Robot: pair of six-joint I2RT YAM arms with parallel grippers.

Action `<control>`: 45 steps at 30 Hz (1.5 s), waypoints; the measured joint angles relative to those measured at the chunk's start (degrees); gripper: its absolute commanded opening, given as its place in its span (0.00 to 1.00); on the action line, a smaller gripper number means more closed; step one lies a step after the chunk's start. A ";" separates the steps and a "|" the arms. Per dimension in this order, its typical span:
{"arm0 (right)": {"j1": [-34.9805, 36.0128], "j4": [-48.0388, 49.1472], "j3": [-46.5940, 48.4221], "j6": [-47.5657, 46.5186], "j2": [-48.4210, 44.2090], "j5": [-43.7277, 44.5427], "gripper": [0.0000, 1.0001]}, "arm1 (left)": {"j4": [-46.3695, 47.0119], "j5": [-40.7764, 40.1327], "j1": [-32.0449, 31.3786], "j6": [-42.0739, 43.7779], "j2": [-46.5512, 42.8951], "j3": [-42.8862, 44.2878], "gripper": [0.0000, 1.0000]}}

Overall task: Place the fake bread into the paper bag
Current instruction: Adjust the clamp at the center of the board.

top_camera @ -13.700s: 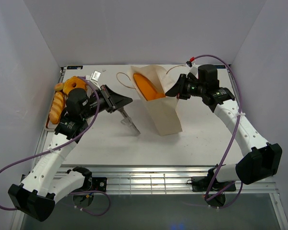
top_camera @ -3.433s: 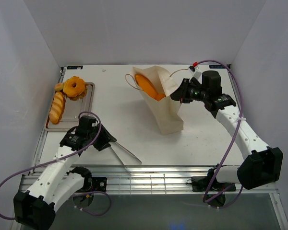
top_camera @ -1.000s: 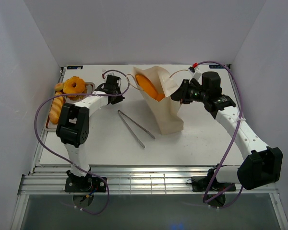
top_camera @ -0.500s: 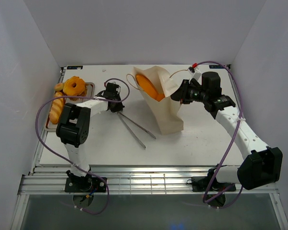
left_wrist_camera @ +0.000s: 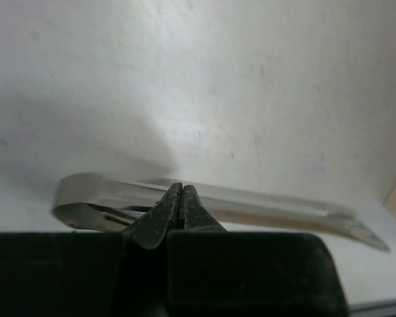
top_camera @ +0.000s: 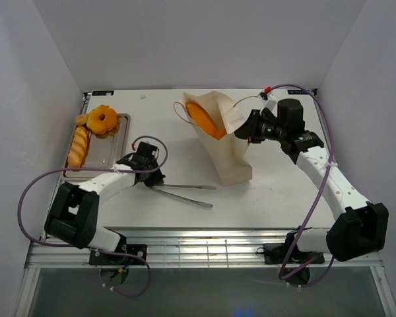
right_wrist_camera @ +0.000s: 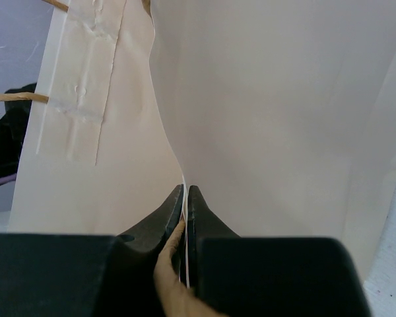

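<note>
The paper bag (top_camera: 230, 155) stands tilted at centre right, its mouth open to the upper left, with a golden loaf (top_camera: 199, 117) inside. My right gripper (top_camera: 239, 134) is shut on the bag's right rim; in the right wrist view the gripper (right_wrist_camera: 185, 188) pinches the paper wall (right_wrist_camera: 264, 99) and a tan cord. A doughnut (top_camera: 104, 119), a baguette (top_camera: 79, 146) and a small roll (top_camera: 81, 120) lie on the silver tray (top_camera: 113, 146). My left gripper (top_camera: 153, 179) is shut, its tips (left_wrist_camera: 181, 187) at the tongs (left_wrist_camera: 251, 206), nothing visible between the jaws.
The thin metal tongs (top_camera: 185, 191) lie flat across the table's front middle, hinge end under my left gripper, open ends pointing right toward the bag's base. White walls close in the table on three sides.
My left arm has swung from the far tray side down to the front middle. The tongs have turned from a diagonal lie to nearly horizontal. The right arm and the bag have not moved.
</note>
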 measured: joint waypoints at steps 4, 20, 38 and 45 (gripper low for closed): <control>0.00 0.02 -0.04 0.11 0.00 -0.09 0.08 | -2.34 0.76 -7.56 -4.13 -7.45 -5.66 0.00; 0.00 0.46 -0.81 0.94 -0.39 -0.09 0.08 | -12.96 -9.05 -18.03 -9.99 -41.70 -9.29 0.36; 0.00 0.02 -0.87 0.70 -0.66 0.22 0.08 | -3.76 -9.38 -26.62 13.79 -10.12 -0.31 0.50; 0.00 -0.04 -0.68 0.57 -0.66 0.24 0.08 | -1.44 -6.36 -28.85 20.28 -4.74 0.09 0.58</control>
